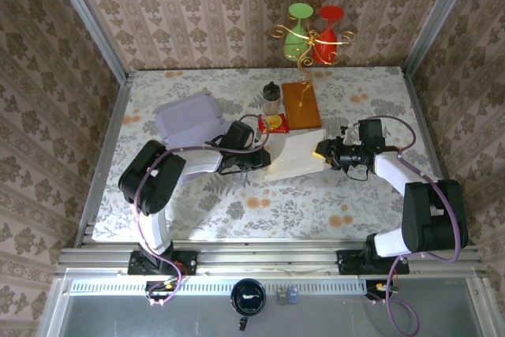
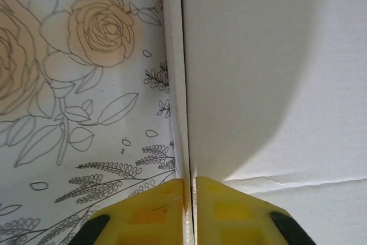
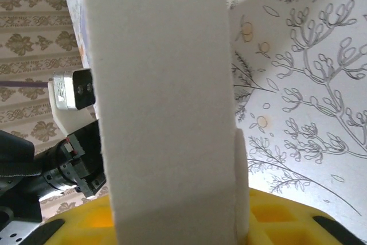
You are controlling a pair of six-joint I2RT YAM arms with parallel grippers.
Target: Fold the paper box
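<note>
The white paper box (image 1: 293, 155) lies partly folded mid-table between both arms. My left gripper (image 1: 267, 163) is at its left edge. In the left wrist view its yellow fingers (image 2: 149, 216) are shut on a thin upright wall of the box (image 2: 269, 55), with the gripper (image 2: 189, 213) pinching that edge. My right gripper (image 1: 319, 151) is at the box's right edge. In the right wrist view a broad white panel of the box (image 3: 160, 84) stands in front of the gripper (image 3: 178, 228), with yellow fingers (image 3: 287, 219) on either side. The panel hides the gap between them.
A lilac lidded container (image 1: 188, 118) sits behind the left arm. A small dark-capped bottle (image 1: 271, 99), a red snack packet (image 1: 274, 122) and an orange-brown flat box (image 1: 301, 106) lie just behind the paper box. Green and red goblets (image 1: 316, 33) hang at the back wall.
</note>
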